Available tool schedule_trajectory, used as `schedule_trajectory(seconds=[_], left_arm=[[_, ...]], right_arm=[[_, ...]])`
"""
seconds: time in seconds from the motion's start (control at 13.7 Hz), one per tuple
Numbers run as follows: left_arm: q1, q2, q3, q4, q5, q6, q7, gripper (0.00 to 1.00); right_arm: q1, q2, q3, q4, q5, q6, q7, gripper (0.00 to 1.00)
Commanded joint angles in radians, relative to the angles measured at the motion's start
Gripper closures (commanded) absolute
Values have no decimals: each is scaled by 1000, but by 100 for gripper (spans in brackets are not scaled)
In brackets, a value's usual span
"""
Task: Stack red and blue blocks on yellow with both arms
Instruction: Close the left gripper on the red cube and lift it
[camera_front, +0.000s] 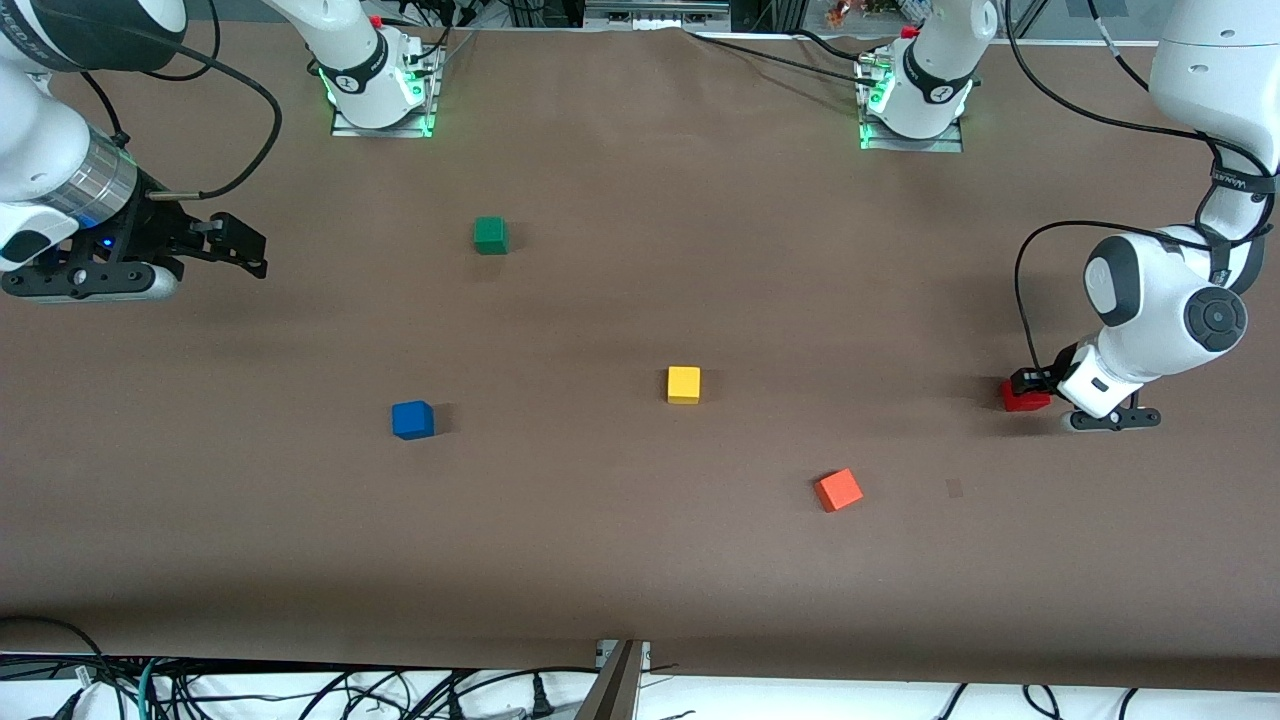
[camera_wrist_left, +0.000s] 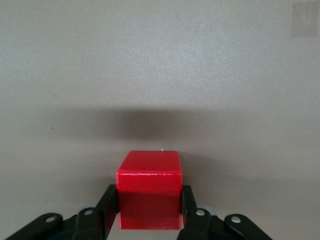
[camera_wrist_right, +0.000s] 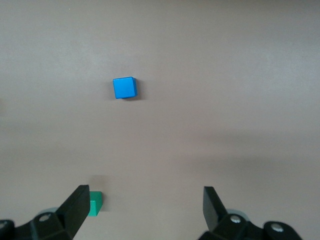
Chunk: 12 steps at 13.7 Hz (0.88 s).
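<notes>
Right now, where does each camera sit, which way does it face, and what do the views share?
Front view: high across the table, facing both bases; shows both arms, yellow cube, orange-red cube.
Left wrist view: on the left wrist, looking down past the left gripper, its jaws shut on the red cube.
Right wrist view: on the right wrist, above the table; right gripper open.
Shared: front and right wrist views both show blue cube and green cube.

Brown table carries five cubes — green, blue, yellow, orange-red, red.
</notes>
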Motion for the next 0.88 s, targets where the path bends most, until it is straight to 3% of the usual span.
schedule_trajectory(seconds=[0.0,0.22,0.44,0.58,0.8], left_arm=[[-1,-20,-5,8,18,3,10,100],[-1,-28,-88,80,15,-31,-13,100],[-18,-23,-192,188,13,-149,-123,100],[-87,-23,-214,252,6,-213,-195,100],[-280,1,-209,365,16,-305,-399,99]], right_arm=[[-10,-22,9,-18,-11,-2,-7,0],[-12,-22,9,-18,-11,-2,-7,0],[-12,-22,9,-18,-11,-4,-7,0],[-12,-22,7,-18,-11,-2,-7,0],[-12,-22,7,-18,-11,-2,-7,0]])
